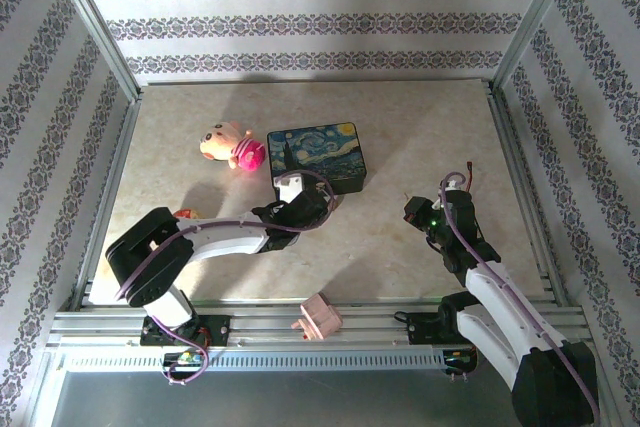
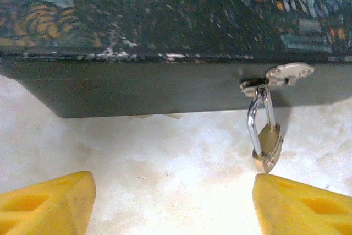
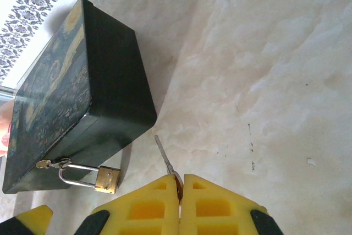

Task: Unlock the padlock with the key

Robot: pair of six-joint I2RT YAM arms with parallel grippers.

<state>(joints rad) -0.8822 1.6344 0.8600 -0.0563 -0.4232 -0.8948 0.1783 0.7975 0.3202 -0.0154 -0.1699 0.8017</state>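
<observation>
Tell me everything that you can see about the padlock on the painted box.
The padlock is tiny, with a brass-coloured metal body and a thin silvery shackle. The shackle is shut and passes through the latch on the painted box's dark side wall. It hangs slightly tilted, its body low near the table.

Deep blue box (image 1: 318, 155), yellow swirls on the lid, black sides. Brass-gold padlock (image 3: 107, 179) with a silvery shackle. Dull greyish key (image 3: 164, 155). Bright yellow on the left claw (image 2: 174, 191) and right claw (image 3: 180, 180). Cream marbled counter (image 1: 420, 137). Pink-and-cream plush (image 1: 232, 144) left of centre. White walls (image 1: 300, 17), grey floral stripes.
</observation>
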